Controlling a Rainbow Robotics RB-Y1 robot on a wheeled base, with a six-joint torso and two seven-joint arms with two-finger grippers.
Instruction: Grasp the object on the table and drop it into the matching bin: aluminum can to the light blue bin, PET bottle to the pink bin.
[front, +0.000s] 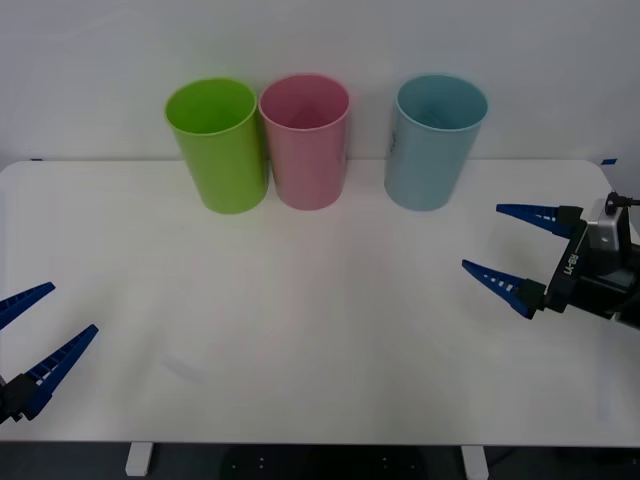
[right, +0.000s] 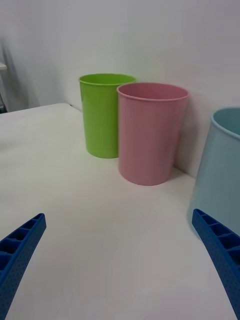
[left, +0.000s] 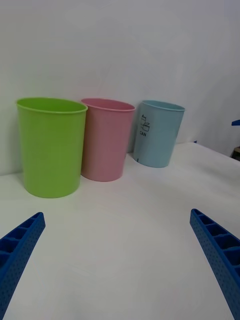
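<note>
The blue bin (front: 436, 140) stands at the upper right of the front view, on the far part of the table (front: 300, 330); its side carries a small "CAN" label in the left wrist view. The pink bin (front: 306, 140) is at upper centre, apart from the blue one and just beside a green bin (front: 217, 143) on its left; whether those two touch is unclear. All three stand upright with open mouths.

The right gripper (front: 510, 245) hovers at the right edge, lower than the blue bin and near it, fingers spread wide with nothing between them. The left gripper (front: 40, 315) sits at the lower left corner, well apart from the bins, fingers also spread and empty.
</note>
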